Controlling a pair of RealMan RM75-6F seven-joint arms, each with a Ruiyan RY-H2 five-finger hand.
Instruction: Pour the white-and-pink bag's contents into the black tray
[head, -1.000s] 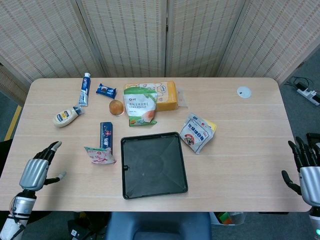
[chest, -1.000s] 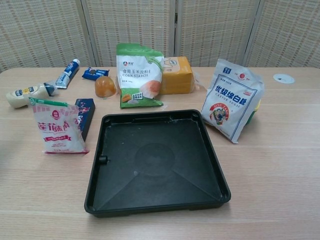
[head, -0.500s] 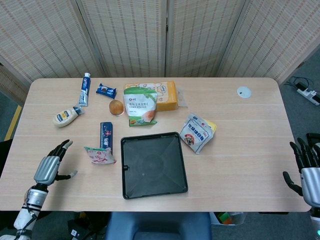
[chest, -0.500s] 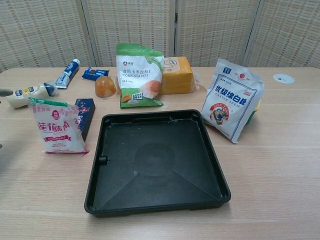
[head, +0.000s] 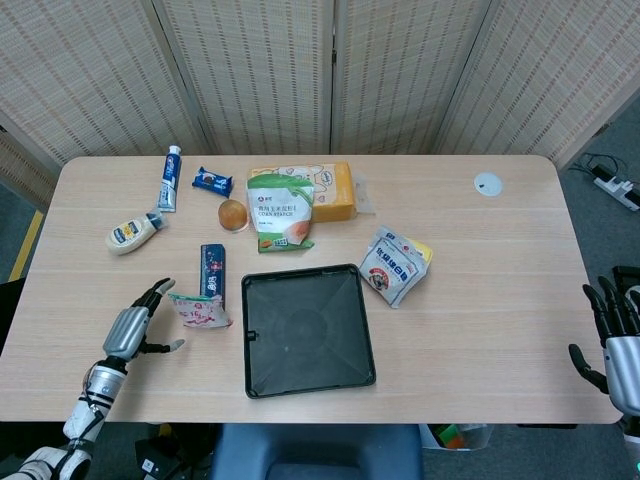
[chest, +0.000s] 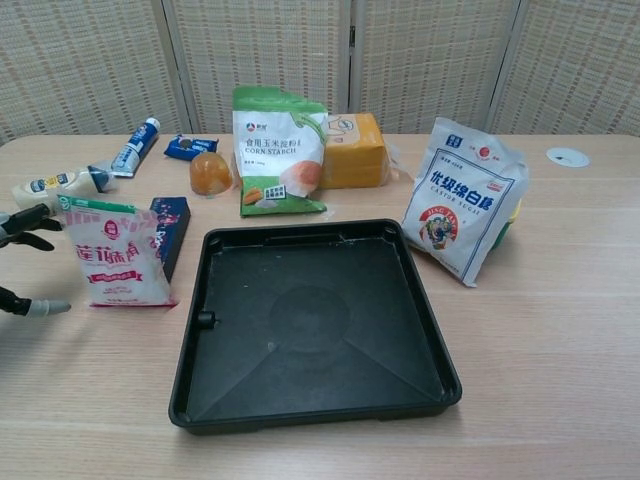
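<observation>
Your left hand (head: 133, 327): fingers spread, empty, moved in from the table's near-left edge to just beside the white-and-pink bag (head: 201, 310). Bag: upright, unmoved, left of the black tray (head: 306, 329). Your right hand (head: 616, 340): fingers apart, idle at the far right edge.

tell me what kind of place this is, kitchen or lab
Probably a lab or test room, not a kitchen: a bare wooden table with groceries laid out, woven folding screens behind it, and a power strip on the floor.
</observation>
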